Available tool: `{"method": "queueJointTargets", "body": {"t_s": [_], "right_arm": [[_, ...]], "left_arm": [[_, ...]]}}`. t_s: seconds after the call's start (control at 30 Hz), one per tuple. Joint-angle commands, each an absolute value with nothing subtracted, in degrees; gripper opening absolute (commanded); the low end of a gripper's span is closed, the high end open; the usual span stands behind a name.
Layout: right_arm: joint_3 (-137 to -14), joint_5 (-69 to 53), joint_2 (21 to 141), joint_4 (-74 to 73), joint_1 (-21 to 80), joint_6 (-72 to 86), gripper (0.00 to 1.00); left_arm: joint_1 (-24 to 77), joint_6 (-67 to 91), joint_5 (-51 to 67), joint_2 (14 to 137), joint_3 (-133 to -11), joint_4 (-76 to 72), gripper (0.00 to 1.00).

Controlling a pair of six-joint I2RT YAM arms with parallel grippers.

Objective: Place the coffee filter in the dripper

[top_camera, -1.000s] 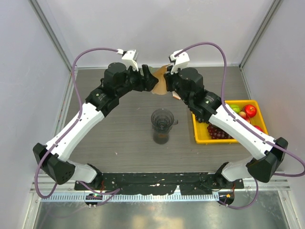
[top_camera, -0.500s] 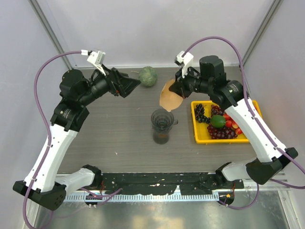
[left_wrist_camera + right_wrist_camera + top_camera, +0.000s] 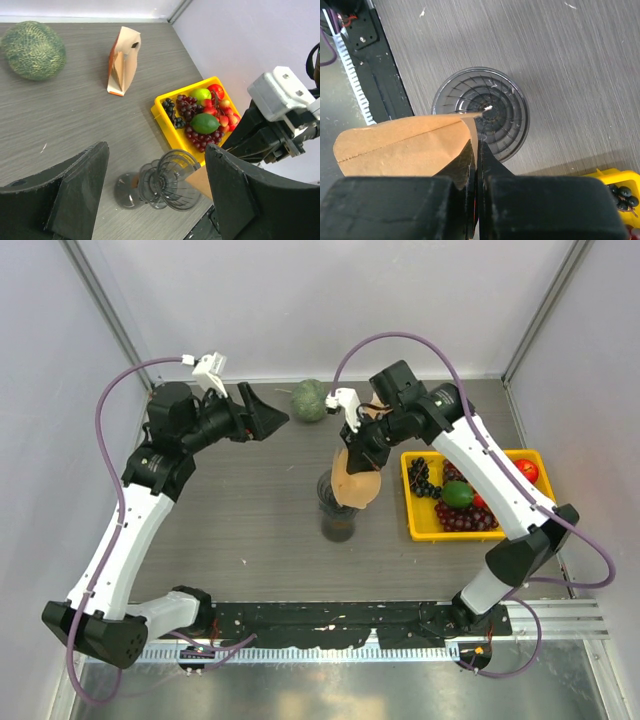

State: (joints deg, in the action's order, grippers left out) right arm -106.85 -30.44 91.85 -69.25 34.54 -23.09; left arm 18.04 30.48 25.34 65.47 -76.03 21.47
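My right gripper is shut on one edge of the light-brown coffee filter and holds it just above the dripper, overlapping the rim's right side. In the right wrist view the filter fans out to the left of my shut fingers, its tip over the centre of the smoky ribbed dripper. My left gripper is open and empty, up over the back left, apart from both. Its view shows the dripper below and a corner of the filter.
A green melon lies at the back. A yellow tray of grapes and other fruit sits right of the dripper. The white-orange filter pack stands near the back, behind my right arm. The dripper sits on a glass jug.
My right arm has swung in and lowered the filter from behind the dripper to just over its rim. My left arm has shifted only slightly and stays open.
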Motion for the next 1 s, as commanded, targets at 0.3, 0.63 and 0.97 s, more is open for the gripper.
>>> {"method": "queueJointTargets", "body": {"t_s": [0.3, 0.63, 0.97], "right_arm": [[-108.6, -20.6, 96.2, -66.1, 35.9, -17.5, 0.06], [-104.4, -18.7, 96.4, -64.4, 36.4, -15.8, 0.28], [-105.1, -17.7, 92.1, -65.0, 35.0, -20.2, 0.66]], "left_arm": [[14.9, 32.8, 27.1, 65.7, -75.2, 22.4, 0.80], [14.4, 32.7, 27.1, 67.1, -75.6, 23.0, 0.79], [13.6, 32.5, 27.5, 67.1, -75.9, 23.6, 0.79]]}}
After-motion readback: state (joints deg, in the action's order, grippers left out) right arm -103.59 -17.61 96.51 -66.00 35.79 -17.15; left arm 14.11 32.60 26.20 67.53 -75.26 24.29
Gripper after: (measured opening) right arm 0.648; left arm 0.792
